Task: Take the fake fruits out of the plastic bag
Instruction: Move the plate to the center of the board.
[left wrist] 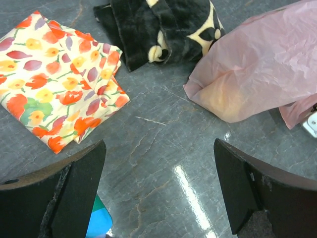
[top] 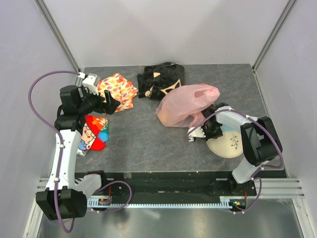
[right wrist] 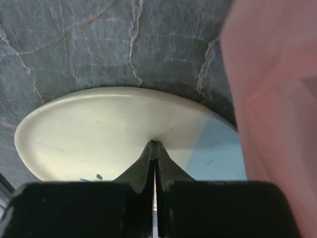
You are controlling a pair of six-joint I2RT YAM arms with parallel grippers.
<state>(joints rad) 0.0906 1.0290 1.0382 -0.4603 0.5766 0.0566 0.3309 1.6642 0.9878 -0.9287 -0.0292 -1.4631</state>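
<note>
The pink plastic bag (top: 185, 104) lies crumpled on the table at centre right, its handle hole on the far side. It also shows in the left wrist view (left wrist: 257, 69), where a yellowish shape shows dimly through it. The fake fruits themselves are hidden. My right gripper (top: 209, 129) is low at the bag's near right corner, above a white plate (top: 229, 145). In the right wrist view it (right wrist: 154, 145) is shut, with a thin pink sliver in the slit and the bag (right wrist: 277, 89) right beside it. My left gripper (top: 111, 105) is open and empty, raised at the left.
An orange leaf-print cloth (top: 118, 89) lies at the back left and a black patterned cloth (top: 161, 79) at the back centre. A red-and-blue printed cloth (top: 94, 133) lies under my left arm. The plate's rim (right wrist: 99, 99) sits just beyond my right fingertips.
</note>
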